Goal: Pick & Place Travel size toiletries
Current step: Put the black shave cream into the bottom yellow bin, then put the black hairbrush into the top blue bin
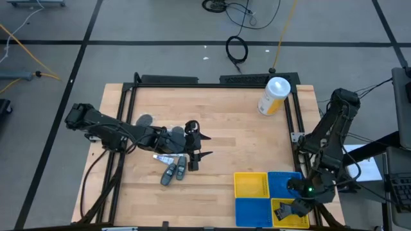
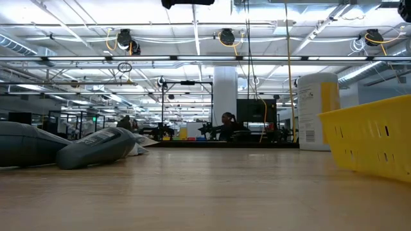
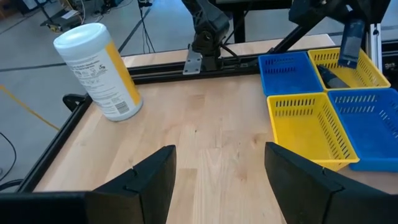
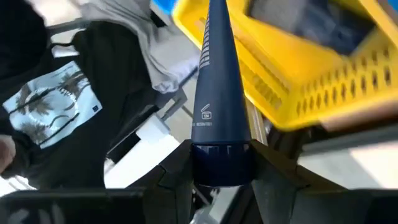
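Note:
Dark grey oblong toiletries [image 1: 173, 172] and a small white tube [image 1: 168, 158] lie flat on the wooden table left of centre; in the low view two of the grey pieces [image 2: 96, 146] show at the left. My left gripper [image 1: 204, 145] hangs open just above and to the right of them, with nothing between its fingers [image 3: 155, 180]. My right gripper [image 1: 286, 208] is at the near right corner over the near yellow basket [image 1: 294, 217], shut on a dark blue tube [image 4: 214, 93]. A dark piece [image 3: 336, 78] lies in that basket. My right gripper pinches the dark blue tube at its round cap end [image 4: 221, 168] between the two fingers. The tube sticks out forward along the fingers, its flat tapered end away from them. It is lifted clear, slanting down over the yellow basket [image 3: 367, 68].
Two yellow and two blue baskets [image 1: 252, 185] stand side by side at the near right. A large white-and-yellow canister [image 1: 274, 96] stands upright at the far right corner. A black frame [image 1: 192, 81] edges the table. A person in a black printed shirt [image 4: 56, 106] is beyond the near right corner.

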